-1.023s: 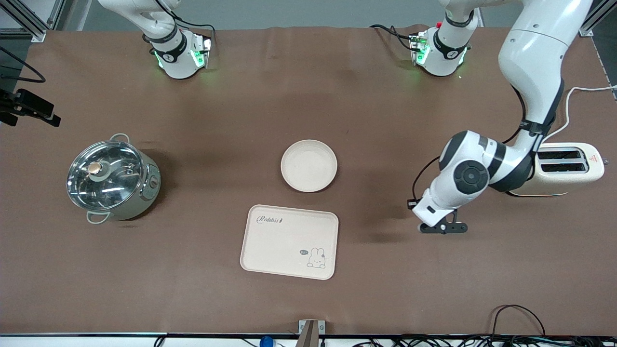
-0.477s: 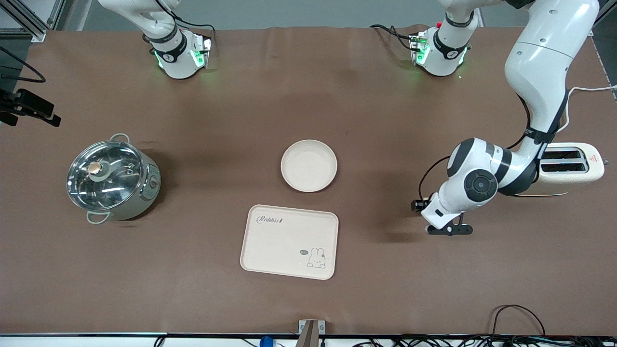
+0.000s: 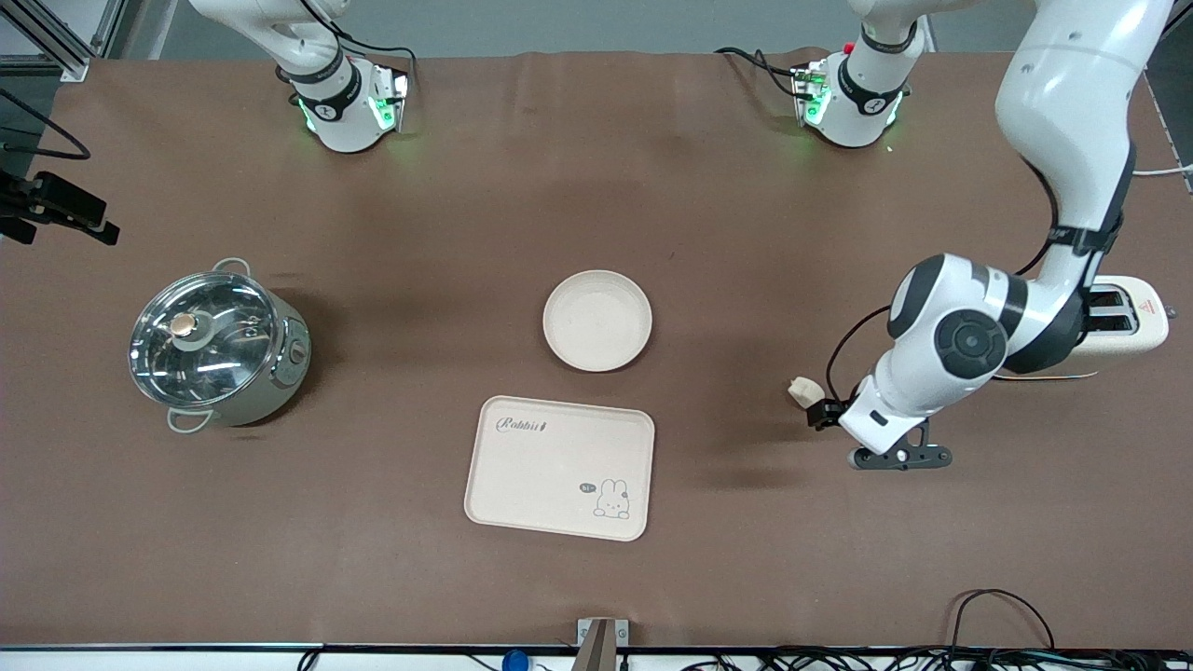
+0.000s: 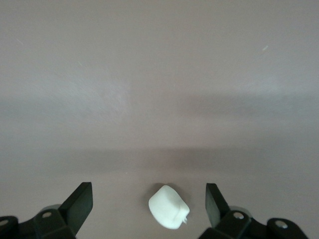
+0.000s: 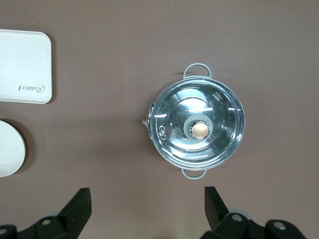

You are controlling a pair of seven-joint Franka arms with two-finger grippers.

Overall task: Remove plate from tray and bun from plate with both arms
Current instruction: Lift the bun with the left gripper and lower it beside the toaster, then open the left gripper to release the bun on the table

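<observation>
Bun (image 4: 169,206) lies on table, off plate (image 3: 597,320); left gripper (image 4: 148,205) released, jaws spread. Right gripper (image 5: 147,206) open, probably waiting above pot (image 5: 197,127).

Lidded pot (image 5: 198,127), tray (image 5: 22,65), plate (image 5: 9,148)

One plate (image 3: 597,321), one tray (image 3: 559,467), one bun (image 3: 800,390), one lidded pot (image 3: 216,343), one toaster (image 3: 1123,315), two arms.
</observation>
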